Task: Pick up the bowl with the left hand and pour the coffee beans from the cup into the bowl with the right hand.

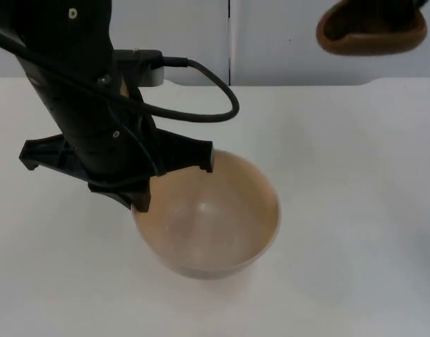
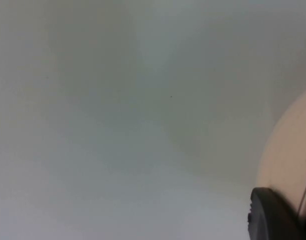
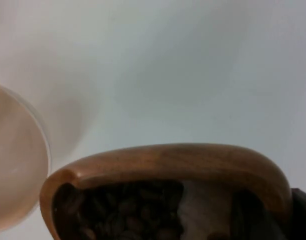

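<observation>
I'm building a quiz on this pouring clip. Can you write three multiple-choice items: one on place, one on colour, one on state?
1. Where is the left claw?
A. at the bowl's rim
B. by the partition wall
C. over the cup

2. What colour is the cup?
A. blue
B. brown
C. white

3. What is the bowl's state?
A. full of beans
B. upside down
C. empty

Key: 1 A, the top view shows the claw at the bowl's near-left rim. 2 B, the cup is brown wood in the top and right wrist views. 3 C, the coffee beans sit in the cup; the bowl's inside is bare.
</observation>
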Motion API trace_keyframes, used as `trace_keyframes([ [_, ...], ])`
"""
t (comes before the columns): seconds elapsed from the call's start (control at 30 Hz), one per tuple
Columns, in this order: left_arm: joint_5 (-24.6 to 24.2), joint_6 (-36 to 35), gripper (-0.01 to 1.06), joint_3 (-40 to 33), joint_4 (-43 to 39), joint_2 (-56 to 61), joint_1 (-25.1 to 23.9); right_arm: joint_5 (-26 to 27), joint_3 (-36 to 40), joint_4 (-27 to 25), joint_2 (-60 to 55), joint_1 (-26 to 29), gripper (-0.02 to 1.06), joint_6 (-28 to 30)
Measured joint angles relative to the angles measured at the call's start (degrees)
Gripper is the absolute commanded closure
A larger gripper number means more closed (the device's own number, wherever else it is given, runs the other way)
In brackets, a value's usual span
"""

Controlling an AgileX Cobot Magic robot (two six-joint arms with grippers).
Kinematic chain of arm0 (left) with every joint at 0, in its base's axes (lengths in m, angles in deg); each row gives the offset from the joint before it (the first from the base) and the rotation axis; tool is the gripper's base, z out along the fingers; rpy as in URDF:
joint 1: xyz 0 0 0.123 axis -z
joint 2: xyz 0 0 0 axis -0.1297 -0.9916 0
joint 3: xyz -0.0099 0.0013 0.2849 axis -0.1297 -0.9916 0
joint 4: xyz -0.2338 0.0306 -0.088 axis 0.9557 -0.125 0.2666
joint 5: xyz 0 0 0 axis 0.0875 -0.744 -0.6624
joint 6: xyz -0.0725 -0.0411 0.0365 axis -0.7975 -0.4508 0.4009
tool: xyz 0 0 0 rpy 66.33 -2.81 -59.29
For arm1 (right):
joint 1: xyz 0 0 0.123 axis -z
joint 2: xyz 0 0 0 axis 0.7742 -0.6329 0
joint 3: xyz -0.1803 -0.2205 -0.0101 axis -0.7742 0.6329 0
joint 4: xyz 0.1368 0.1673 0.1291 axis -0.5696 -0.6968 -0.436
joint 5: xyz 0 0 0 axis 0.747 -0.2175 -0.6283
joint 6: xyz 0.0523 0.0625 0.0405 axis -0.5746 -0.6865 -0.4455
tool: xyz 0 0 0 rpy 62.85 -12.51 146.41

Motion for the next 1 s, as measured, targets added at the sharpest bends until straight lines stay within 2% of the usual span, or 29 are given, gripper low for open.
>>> trace_keyframes([
  [0.3, 0.23, 0.00, 1.05, 0.00, 0.00, 0.00, 0.00, 0.00, 0.82, 0.58, 0.03, -0.35, 1.04, 0.10],
  [0.63, 0.66, 0.00, 1.05, 0.00, 0.00, 0.00, 0.00, 0.00, 0.95, 9.03, -1.30, -10.36, 1.04, -0.18],
  [0.8, 0.79, 0.00, 1.05, 0.00, 0.00, 0.00, 0.00, 0.00, -0.11, 16.85, -3.37, -16.40, 1.04, -1.59],
  [1.0, 0.90, 0.00, 1.05, 0.00, 0.00, 0.00, 0.00, 0.00, -0.62, 21.26, -3.70, -19.85, 1.04, -1.83],
])
